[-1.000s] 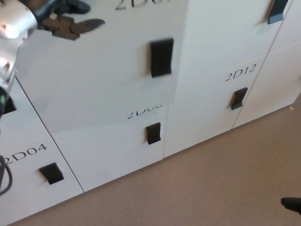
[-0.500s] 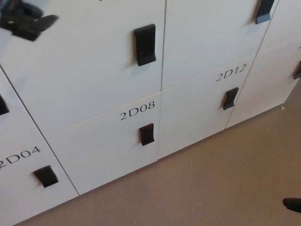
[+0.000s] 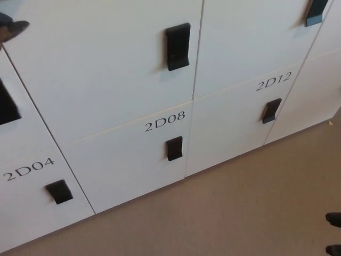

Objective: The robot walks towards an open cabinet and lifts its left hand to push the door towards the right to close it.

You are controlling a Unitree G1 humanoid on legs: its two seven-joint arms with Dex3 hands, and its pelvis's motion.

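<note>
A wall of white locker doors fills my view above a tan floor, with labels 2D04, 2D08 and 2D12 on the lower row. The door above 2D08 lies flush with its neighbours, its black handle near its right edge. Only a dark tip of my left hand shows at the upper left edge, touching nothing I can see; whether my fingers are spread or closed, I cannot tell.

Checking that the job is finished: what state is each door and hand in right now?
Upper middle door: shut, flush with its neighbours.
Door 2D08: shut.
Door 2D04: shut.
Door 2D12: shut.
Left hand: only a tip shows at the picture's left edge; open or shut unclear.
Right hand: only fingertips show at the picture's lower right edge.
</note>
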